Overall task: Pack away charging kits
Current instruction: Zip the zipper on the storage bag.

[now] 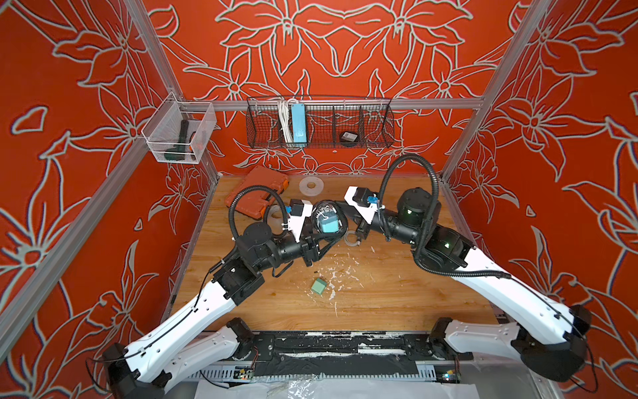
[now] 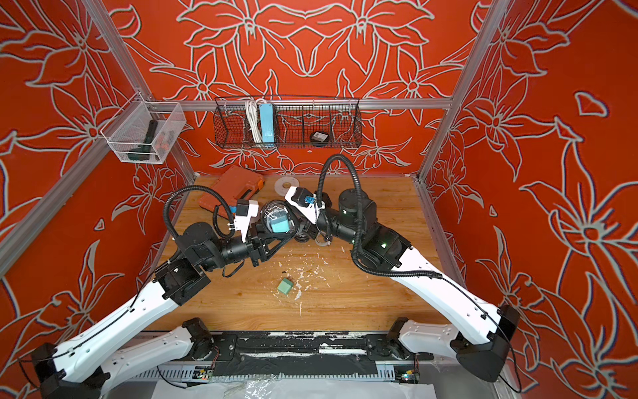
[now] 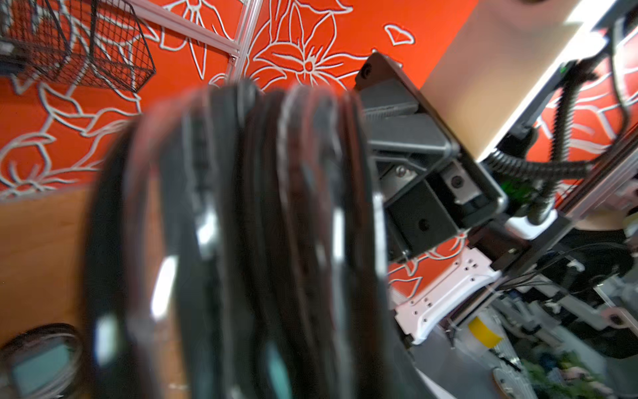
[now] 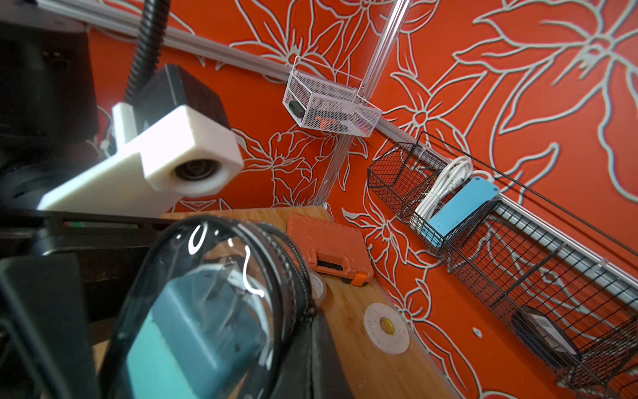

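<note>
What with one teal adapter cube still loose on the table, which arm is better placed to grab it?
Left, probably: the loose adapter lies nearer the left claw, and the right claw is shut on the rim of the filled pouch.

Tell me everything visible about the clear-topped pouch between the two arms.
The pouch is oval, with a black zip rim and a glossy clear domed top. Inside lie a teal cube adapter and a coiled white cable. It appears lifted off the wooden table, clear face up: the right tool is shut on its rim; the left tool sits at the opposite edge, grip unclear.
</note>
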`<state>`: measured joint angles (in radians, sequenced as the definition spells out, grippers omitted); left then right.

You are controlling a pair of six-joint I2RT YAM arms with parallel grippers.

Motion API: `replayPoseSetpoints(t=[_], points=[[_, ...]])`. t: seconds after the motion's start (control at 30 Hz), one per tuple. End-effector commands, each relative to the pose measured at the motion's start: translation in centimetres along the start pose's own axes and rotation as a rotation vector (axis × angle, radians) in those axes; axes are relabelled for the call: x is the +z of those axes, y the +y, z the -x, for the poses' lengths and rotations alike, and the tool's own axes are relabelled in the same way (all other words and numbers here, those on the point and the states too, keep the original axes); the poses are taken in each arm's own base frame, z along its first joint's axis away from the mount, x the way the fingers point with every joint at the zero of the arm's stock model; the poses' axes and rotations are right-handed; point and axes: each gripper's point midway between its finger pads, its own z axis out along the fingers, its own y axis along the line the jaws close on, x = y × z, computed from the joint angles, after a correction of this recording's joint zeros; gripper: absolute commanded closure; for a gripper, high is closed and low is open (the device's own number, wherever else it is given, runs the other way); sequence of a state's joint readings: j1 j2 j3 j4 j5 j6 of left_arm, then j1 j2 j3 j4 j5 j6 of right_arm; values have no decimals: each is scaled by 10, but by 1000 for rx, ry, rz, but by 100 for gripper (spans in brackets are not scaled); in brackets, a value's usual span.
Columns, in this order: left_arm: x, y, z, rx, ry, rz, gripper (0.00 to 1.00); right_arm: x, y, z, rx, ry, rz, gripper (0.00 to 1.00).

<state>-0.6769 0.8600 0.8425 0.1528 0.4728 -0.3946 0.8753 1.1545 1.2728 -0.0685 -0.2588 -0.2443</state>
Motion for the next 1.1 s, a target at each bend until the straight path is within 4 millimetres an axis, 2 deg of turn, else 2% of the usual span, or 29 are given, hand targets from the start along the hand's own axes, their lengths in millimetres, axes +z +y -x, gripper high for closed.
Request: replayPoseSetpoints(t=[0.0, 0.07, 0.17, 0.27, 0.4, 0.5, 0.7, 0.83, 1.07], points=[[-15, -21, 21, 68, -115, -63, 47, -26, -12, 49, 112, -210, -60, 100], [-24, -22, 31, 87, -208, -58, 38, -36, -4, 59, 179, -286, -15, 100], [-41, -23, 44, 109, -356, -56, 29, -49, 7, 70, 267, -370, 46, 100], [-59, -27, 46, 132, -496, -99, 20, -58, 13, 79, 339, -441, 77, 100], [-80, -37, 45, 148, -632, -183, 16, -63, 21, 88, 376, -485, 93, 100], [-86, -49, 46, 187, -659, -245, 17, -61, 18, 89, 412, -491, 58, 100], [-85, -59, 54, 251, -692, -285, 18, -46, 3, 85, 552, -489, -1, 100], [-77, -62, 58, 287, -689, -281, 20, -30, -8, 73, 633, -446, -69, 100], [-65, -49, 68, 311, -722, -183, 22, -16, -8, 65, 706, -432, -77, 100]])
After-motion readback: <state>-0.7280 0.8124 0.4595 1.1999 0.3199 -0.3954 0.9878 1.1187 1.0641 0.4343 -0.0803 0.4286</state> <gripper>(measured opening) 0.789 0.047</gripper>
